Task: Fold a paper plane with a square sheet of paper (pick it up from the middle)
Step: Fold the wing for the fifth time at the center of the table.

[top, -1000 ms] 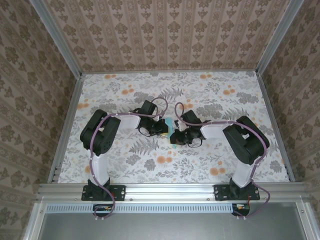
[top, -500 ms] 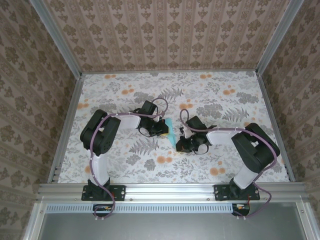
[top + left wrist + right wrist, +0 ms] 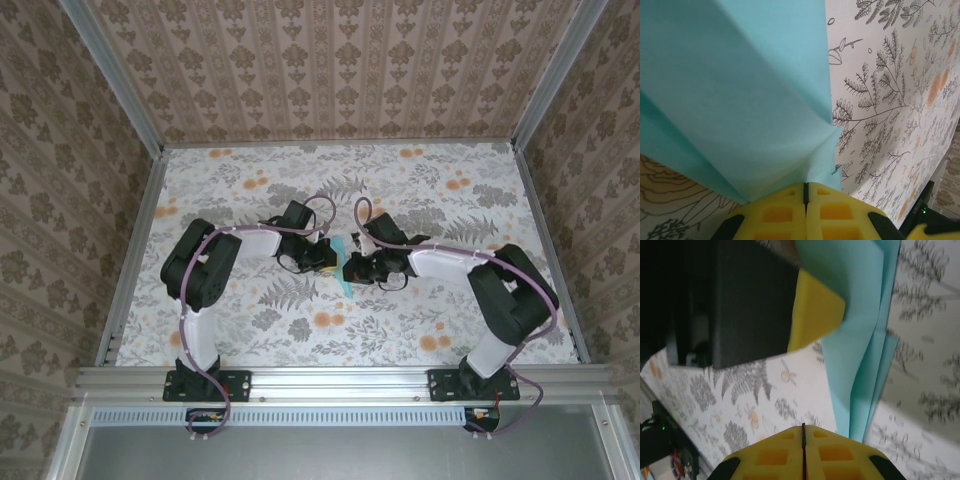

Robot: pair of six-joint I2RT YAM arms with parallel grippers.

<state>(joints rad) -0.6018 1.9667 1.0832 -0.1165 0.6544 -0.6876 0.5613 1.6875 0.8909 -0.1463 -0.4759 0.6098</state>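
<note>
Meeting over the middle of the floral tabletop (image 3: 250, 190), the 2 arms pointed their wrists at each other in the top view. The teal paper (image 3: 344, 283) sat between them, a narrow strip running toward the near edge, raised off the surface at the claws.

Left claw (image 3: 330, 259): narrow, the 2 yellow pads (image 3: 780, 212) pressed flat together in the left wrist view. The teal paper (image 3: 755, 90) fanned out from the seam between the pads in several folded layers, with 1 sharp crease running down to the pinch point. Noted as gripping the paper at a folded edge.

Right claw (image 3: 350, 270): narrow as well, its pads (image 3: 775, 457) closed with only a thin line between them in the right wrist view. The paper (image 3: 860, 330) hung just beside the right-hand pad, at least 3 layered edges showing. I could not tell whether this claw pinched any of the paper or merely sat against it.

Same view: 1 yellow pad (image 3: 815, 310) of the left claw, on its black finger, lay against the paper's upper part.
</note>
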